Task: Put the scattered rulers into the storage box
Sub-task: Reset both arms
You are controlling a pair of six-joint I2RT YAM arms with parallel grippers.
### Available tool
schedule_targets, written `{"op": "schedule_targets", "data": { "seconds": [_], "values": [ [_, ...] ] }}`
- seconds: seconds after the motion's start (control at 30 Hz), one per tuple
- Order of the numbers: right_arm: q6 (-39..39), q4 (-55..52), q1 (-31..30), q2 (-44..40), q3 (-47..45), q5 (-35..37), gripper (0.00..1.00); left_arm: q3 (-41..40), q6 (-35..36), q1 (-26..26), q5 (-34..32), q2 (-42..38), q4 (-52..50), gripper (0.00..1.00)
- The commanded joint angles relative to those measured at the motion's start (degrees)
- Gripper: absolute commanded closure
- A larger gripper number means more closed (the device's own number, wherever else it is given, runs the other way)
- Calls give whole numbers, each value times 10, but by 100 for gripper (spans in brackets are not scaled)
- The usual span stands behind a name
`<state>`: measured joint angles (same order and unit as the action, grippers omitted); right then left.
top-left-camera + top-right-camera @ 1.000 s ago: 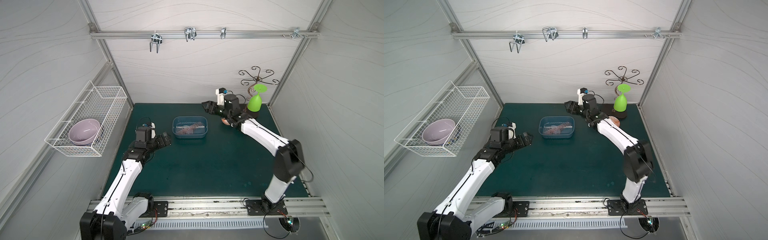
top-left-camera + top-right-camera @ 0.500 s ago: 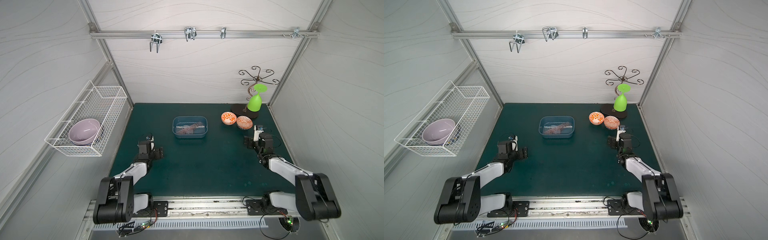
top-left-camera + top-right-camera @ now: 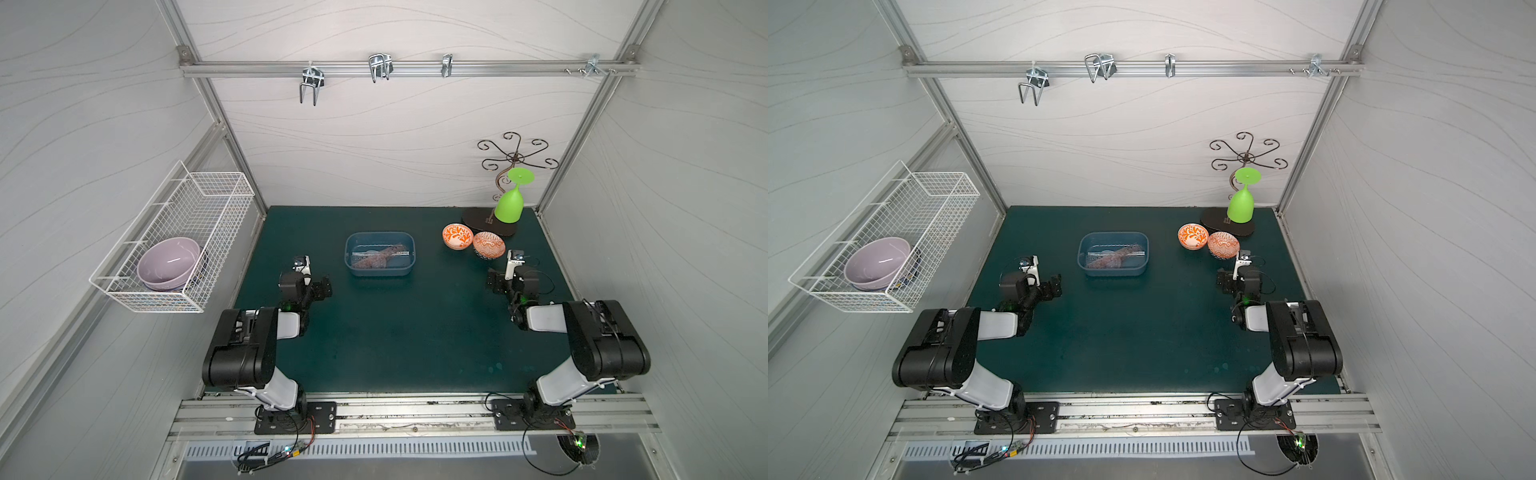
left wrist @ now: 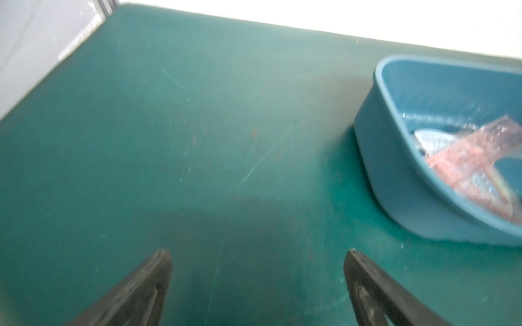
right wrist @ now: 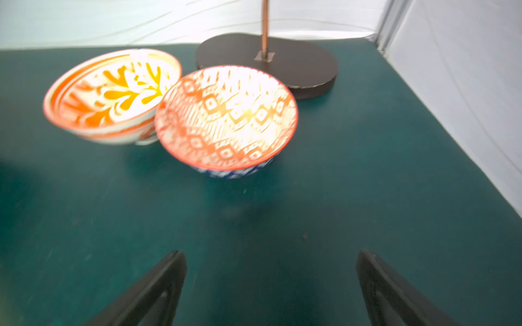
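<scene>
Both grippers stood wide open and held nothing. My left gripper [image 3: 322,286] hung low over the green mat [image 3: 395,332], left of centre in both top views, with only bare mat between its jaws in its own wrist view [image 4: 257,254]. My right gripper [image 3: 493,281] sat at the same height in the frame, right of centre, jaws just as wide over bare mat [image 5: 271,254].

The storage box [image 3: 380,271] lay a little above the frame's centre, up and to the right of my left gripper, near it but not touching. It was well apart from my right gripper, up and to the left. The rulers [image 3: 376,259] lay inside the box in an overlapping heap of clear and reddish pieces; I could not count them. My left wrist camera caught the box wall [image 4: 395,197] and the heap [image 4: 474,158] off to one side, blurred.

Just beyond my right gripper stood two orange-patterned bowls [image 3: 457,237] [image 3: 489,244], rim against rim. Behind them, toward the upper right, was the dark stand base [image 3: 476,218] with a green glass [image 3: 511,203] turned foot upward. At the left edge, a white wire basket [image 3: 216,216] on the wall held a purple bowl [image 3: 168,262].
</scene>
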<state>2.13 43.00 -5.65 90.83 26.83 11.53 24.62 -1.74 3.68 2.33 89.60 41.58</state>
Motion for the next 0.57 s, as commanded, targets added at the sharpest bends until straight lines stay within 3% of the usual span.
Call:
{"op": "schedule_targets", "data": {
  "seconds": [0.0, 0.23, 0.3, 0.33, 0.53],
  "values": [
    [8, 18, -4, -5, -12, 14, 1, 21, -4, -4, -25, 4, 22, 0],
    [-4, 34, -16, -10, -22, 16, 1, 20, -4, -4, -25, 4, 26, 0],
    [-52, -15, -14, 9, 12, -112, 1, 19, -4, -4, -26, 4, 26, 0],
    [-45, -10, 0, 8, 12, -141, 1, 19, -4, -4, -26, 4, 26, 0],
    [-37, 2, 11, -8, -4, -146, 1, 14, -3, -7, -30, 2, 33, 0]
  ]
}}
